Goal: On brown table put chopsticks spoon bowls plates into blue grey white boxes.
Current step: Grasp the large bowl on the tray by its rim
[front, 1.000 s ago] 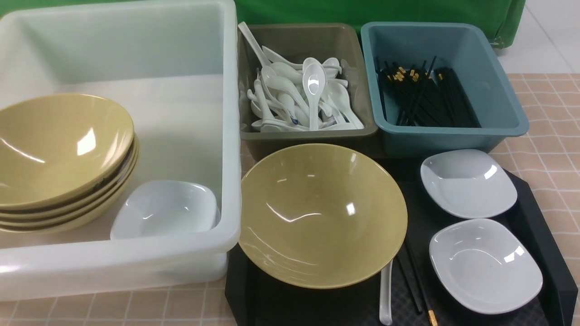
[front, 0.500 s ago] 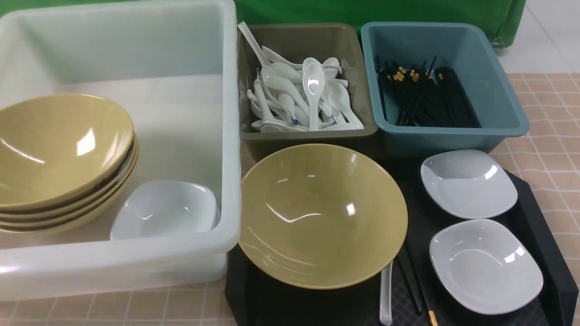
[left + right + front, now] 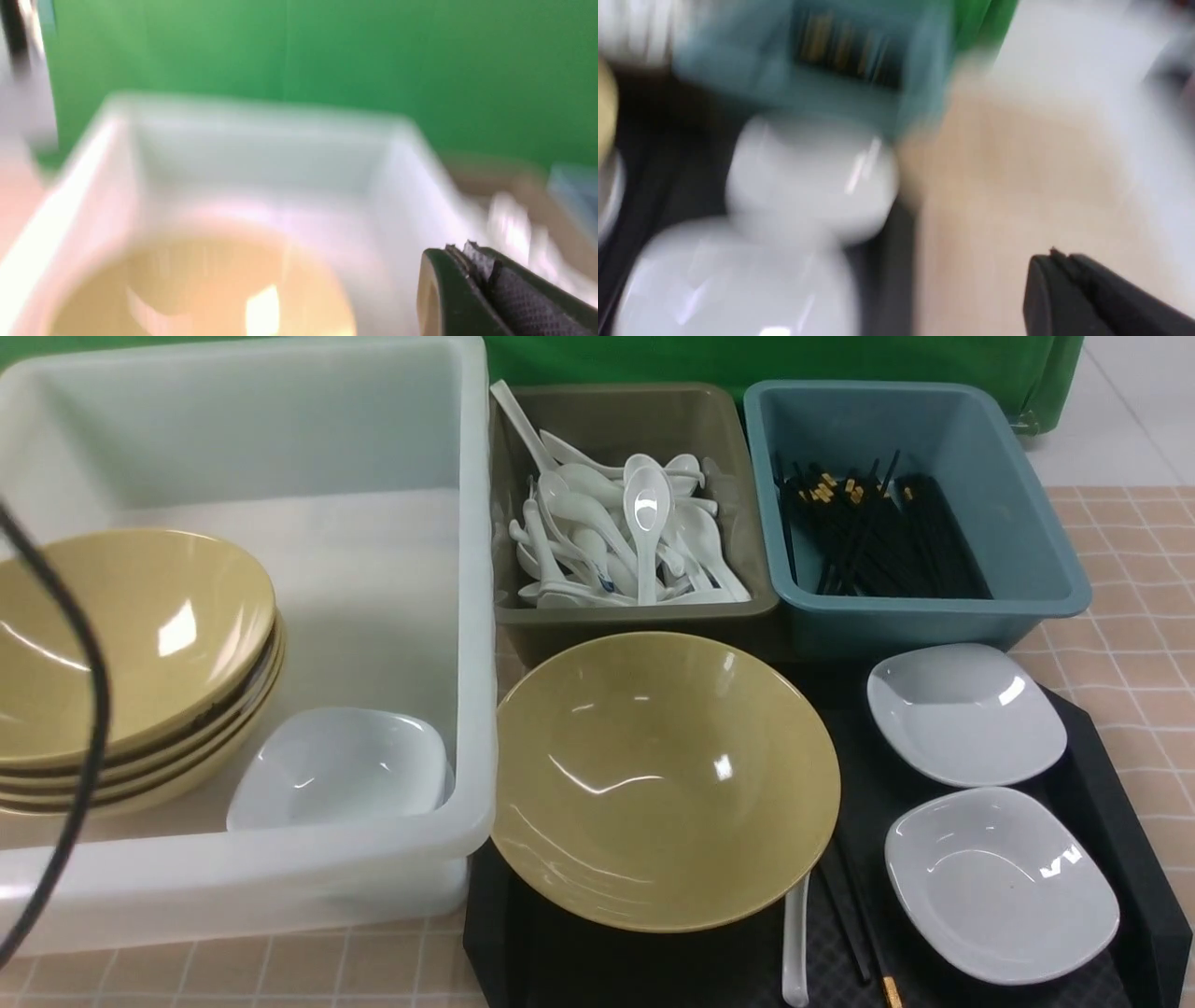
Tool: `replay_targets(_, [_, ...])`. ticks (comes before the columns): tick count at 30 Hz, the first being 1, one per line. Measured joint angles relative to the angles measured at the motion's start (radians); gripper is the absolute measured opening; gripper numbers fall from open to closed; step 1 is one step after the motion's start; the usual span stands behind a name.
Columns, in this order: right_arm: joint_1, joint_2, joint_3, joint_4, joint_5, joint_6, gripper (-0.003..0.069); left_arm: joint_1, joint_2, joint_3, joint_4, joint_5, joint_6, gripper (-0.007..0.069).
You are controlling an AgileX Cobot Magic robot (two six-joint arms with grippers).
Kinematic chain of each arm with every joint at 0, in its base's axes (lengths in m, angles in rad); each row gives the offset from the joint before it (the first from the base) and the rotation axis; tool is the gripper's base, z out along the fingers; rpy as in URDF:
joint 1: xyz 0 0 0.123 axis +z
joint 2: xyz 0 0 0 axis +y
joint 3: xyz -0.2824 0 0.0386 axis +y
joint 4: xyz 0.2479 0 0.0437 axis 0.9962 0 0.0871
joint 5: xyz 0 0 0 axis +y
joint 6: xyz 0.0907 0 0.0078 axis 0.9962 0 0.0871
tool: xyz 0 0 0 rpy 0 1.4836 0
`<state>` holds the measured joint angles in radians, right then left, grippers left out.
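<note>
Bowl glossy, stiff, slippery, wide; pinch rim. Plates ahead of right jaws. Left jaws shut, right jaws: gap untellable, views blurred.

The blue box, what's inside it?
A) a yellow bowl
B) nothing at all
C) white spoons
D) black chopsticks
D: the blue box holds a pile of black chopsticks with little gold bands, while the white spoons lie in the grey box beside it.
</note>
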<state>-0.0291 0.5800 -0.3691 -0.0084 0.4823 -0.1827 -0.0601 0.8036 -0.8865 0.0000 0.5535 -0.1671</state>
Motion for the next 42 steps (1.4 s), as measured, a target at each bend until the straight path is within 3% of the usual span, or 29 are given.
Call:
replay_targets(2, [0.013, 0.050, 0.005, 0.106, 0.039, 0.000, 0.0064, -0.014, 0.127, -0.066, -0.165, 0.150, 0.160, 0.0005])
replay_targets(3, [0.016, 0.053, 0.005, 0.118, 0.039, -0.003, 0.0064, -0.016, 0.127, -0.072, -0.182, 0.161, 0.176, 0.0005])
replay_targets(5, [0.036, 0.076, 0.005, 0.258, 0.034, -0.101, 0.0064, -0.058, 0.260, -0.145, -0.401, 0.273, 0.372, 0.0005])
replay_targets(6, [0.040, 0.079, 0.005, 0.282, 0.033, -0.124, 0.0064, -0.067, 0.282, -0.156, -0.419, 0.280, 0.388, 0.0005])
replay_targets(7, [0.054, 0.083, 0.005, 0.356, 0.033, -0.208, 0.0064, -0.107, 0.371, -0.198, -0.546, 0.336, 0.497, 0.0005])
replay_targets(9, [0.078, 0.087, 0.005, 0.434, 0.031, -0.303, 0.0064, -0.191, 0.480, -0.266, -0.645, 0.404, 0.589, 0.0005])
replay_targets(13, [0.107, 0.087, 0.005, 0.468, 0.018, -0.353, 0.0065, -0.358, 0.659, -0.371, -0.634, 0.458, 0.606, 0.0005])
replay_targets(17, [0.113, 0.087, 0.005, 0.474, 0.006, -0.365, 0.0067, -0.543, 0.836, -0.476, -0.449, 0.435, 0.505, 0.0005])
replay_targets(20, [0.113, 0.087, 0.005, 0.489, 0.000, -0.367, 0.0068, -0.622, 0.950, -0.525, -0.300, 0.396, 0.416, 0.0005])
replay_targets(23, [0.113, 0.087, 0.005, 0.495, -0.008, -0.367, 0.0068, -0.670, 1.026, -0.547, -0.237, 0.363, 0.368, 0.0005])
replay_targets(30, [0.113, 0.087, 0.005, 0.497, -0.010, -0.367, 0.0073, -0.752, 1.094, -0.553, -0.365, 0.284, 0.373, 0.0005])
replay_targets(34, [0.113, 0.087, 0.005, 0.500, -0.011, -0.367, 0.0076, -0.773, 1.090, -0.553, -0.507, 0.261, 0.461, 0.0005])
replay_targets(37, [0.113, 0.087, 0.005, 0.506, -0.013, -0.367, 0.0079, -0.773, 1.055, -0.553, -0.621, 0.257, 0.591, 0.0005])
replay_targets(42, [0.113, 0.087, 0.005, 0.511, -0.013, -0.367, 0.0082, -0.695, 0.951, -0.554, -0.558, 0.257, 0.656, 0.0006])
